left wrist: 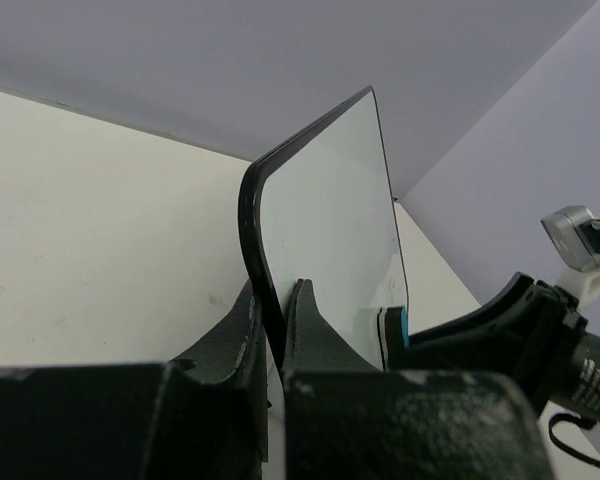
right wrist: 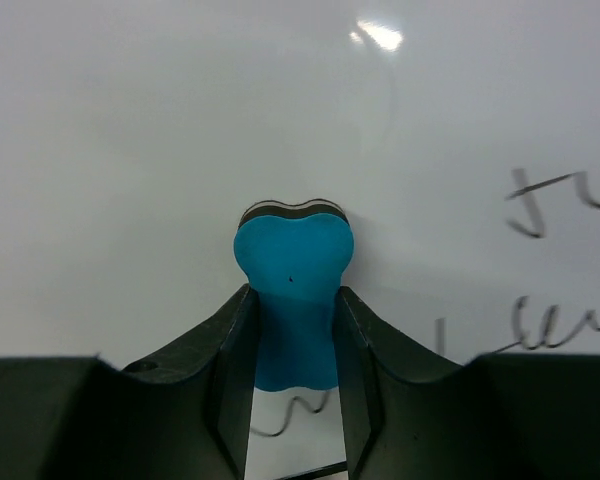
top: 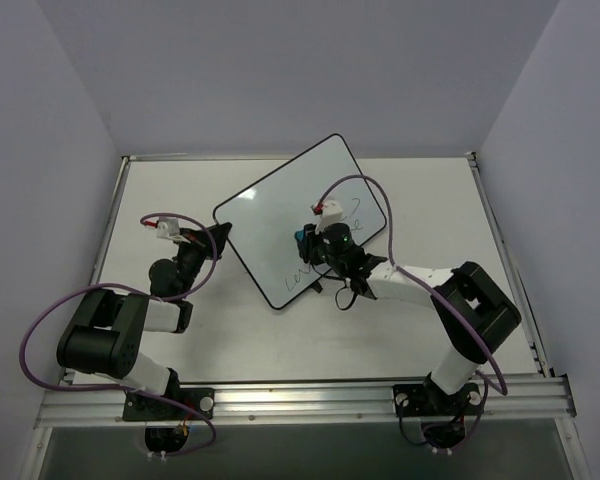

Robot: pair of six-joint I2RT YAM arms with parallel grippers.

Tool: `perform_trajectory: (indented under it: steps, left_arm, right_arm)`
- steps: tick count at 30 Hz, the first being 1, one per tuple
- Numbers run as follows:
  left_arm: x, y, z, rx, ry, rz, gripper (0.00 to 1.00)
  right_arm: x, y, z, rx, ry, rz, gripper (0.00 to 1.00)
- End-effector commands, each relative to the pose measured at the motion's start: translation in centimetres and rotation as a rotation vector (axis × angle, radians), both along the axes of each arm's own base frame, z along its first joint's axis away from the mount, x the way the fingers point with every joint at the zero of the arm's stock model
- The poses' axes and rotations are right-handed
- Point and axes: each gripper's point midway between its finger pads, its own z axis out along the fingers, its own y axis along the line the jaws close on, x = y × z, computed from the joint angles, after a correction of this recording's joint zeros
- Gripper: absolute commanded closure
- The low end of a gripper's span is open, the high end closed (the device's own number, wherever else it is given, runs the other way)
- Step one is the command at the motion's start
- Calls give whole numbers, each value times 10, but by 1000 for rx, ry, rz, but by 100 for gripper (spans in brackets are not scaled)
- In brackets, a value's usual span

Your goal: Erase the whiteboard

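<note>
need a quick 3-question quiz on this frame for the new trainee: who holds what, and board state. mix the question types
1. True or false: the left gripper is clamped on the edge of the whiteboard.
2. What does the right gripper hold? A) a marker B) a blue eraser C) nothing
3. Short answer: is the whiteboard fully wiped?

Key
1. True. The left wrist view shows the board's black edge between the gripper's closed fingers.
2. B. The eraser is pinched and pressed against the board.
3. No. There is handwriting on it beside and below the eraser in the right wrist view.
</note>
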Motion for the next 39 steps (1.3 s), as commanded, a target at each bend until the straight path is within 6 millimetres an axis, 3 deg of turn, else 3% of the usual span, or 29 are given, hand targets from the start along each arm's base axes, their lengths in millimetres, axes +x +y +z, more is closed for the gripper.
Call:
perform_trajectory:
  steps: [1, 12, 13, 20, 24, 28, 33, 39]
  left_arm:
    - [-13, -21, -35, 255, -23, -106, 98]
    - [-14, -21, -35, 256, -23, -106, 98]
    - [-14, -21, -35, 258, -23, -106, 98]
    - [-14, -21, -36, 259, -23, -107, 98]
    - [-14, -21, -36, 260, -21, -109, 98]
    - [-14, -21, -37, 262, -16, -106, 98]
    - [-13, -21, -38, 264, -13, -107, 98]
    - [-13, -21, -38, 262, -14, -107, 98]
  right_arm:
    - [21, -72, -54, -159, 132, -146, 100]
    - [77, -119, -77, -84, 211, -216, 100]
    - [87, -129, -73, -63, 213, -242, 100]
    - [107, -163, -62, -35, 210, -310, 100]
    - [123, -179, -69, -43, 235, -350, 100]
    - [131, -180, -67, -25, 236, -342, 100]
    - [125, -169, -60, 20, 238, -309, 100]
    - [82, -131, -70, -6, 251, -245, 100]
